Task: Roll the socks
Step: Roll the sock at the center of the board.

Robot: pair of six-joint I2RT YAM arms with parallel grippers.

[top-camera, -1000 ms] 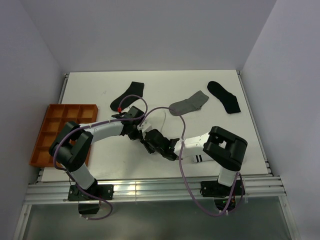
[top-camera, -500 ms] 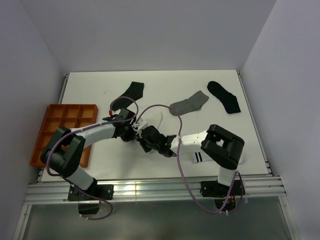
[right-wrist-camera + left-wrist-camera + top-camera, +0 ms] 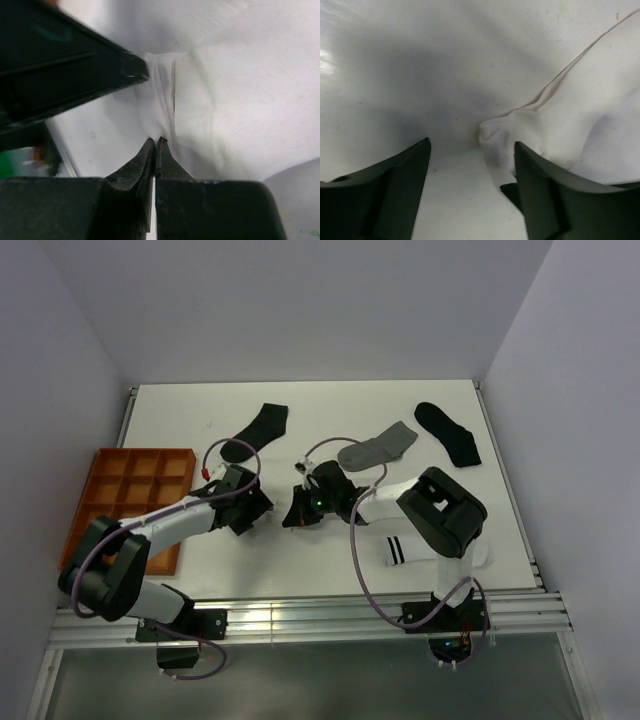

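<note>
A plain white sock (image 3: 570,120) lies crumpled on the white table, one corner (image 3: 492,132) poking between my left gripper's open fingers (image 3: 472,145). My right gripper (image 3: 156,140) is shut, pinching a thin fold of the same white sock (image 3: 235,90). From above, the left gripper (image 3: 258,508) and right gripper (image 3: 294,514) face each other at mid table, a small gap apart. A white sock with black stripes (image 3: 402,552) lies under the right arm. A grey sock (image 3: 378,448) lies flat further back.
An orange compartment tray (image 3: 105,502) sits at the table's left edge. Two black socks lie at the back, one left (image 3: 258,428) and one right (image 3: 448,432). Purple cables loop over both arms. The left gripper's dark finger (image 3: 75,55) fills the right wrist view's upper left.
My left gripper has opened, let go of the white sock and drawn back to the left. My right gripper has shut on the sock's fold and has turned nearly in place.
</note>
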